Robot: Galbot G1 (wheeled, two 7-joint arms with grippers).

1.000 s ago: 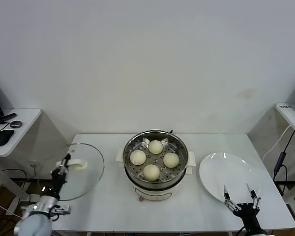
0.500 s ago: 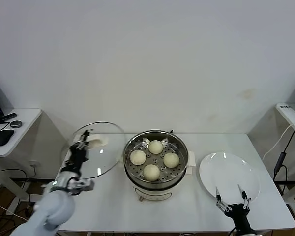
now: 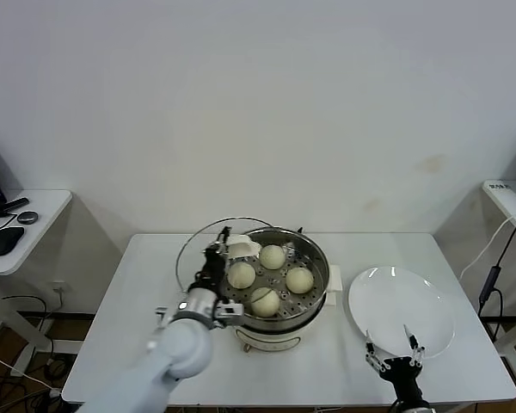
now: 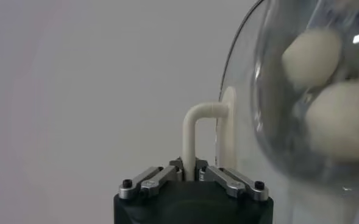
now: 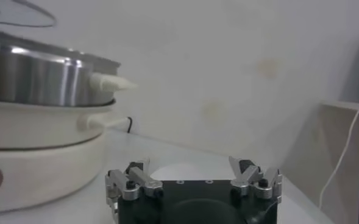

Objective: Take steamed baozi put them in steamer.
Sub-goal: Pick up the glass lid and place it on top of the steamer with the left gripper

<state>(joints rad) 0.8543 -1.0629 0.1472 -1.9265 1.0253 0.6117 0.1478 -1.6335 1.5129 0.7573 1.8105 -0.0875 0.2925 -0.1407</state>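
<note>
The steamer (image 3: 314,258) is a shiny steel pot on a white base at the table's middle. Several cream-white baozi (image 3: 273,256) lie on its perforated tray. My left gripper (image 3: 215,258) is shut on the white handle (image 3: 242,249) of the round glass lid (image 3: 193,249) and holds it tilted above the steamer's left rim. In the left wrist view my gripper (image 4: 189,170) clamps the handle (image 4: 194,125), and baozi (image 4: 341,122) show through the lid's glass (image 4: 270,91). My right gripper (image 3: 394,351) is open and empty at the table's front edge, also seen in the right wrist view (image 5: 194,176).
A flat white plate (image 3: 413,297) lies right of the steamer, just beyond my right gripper. The steamer's wall (image 5: 33,76) and white base (image 5: 39,158) show in the right wrist view. A side desk with a mouse (image 3: 4,241) stands far left. A cable (image 3: 490,275) hangs at the right.
My left gripper has carried the glass lid from the table's left side rightward and up to the steamer's left rim. My right gripper has moved down and slightly left along the front edge.
</note>
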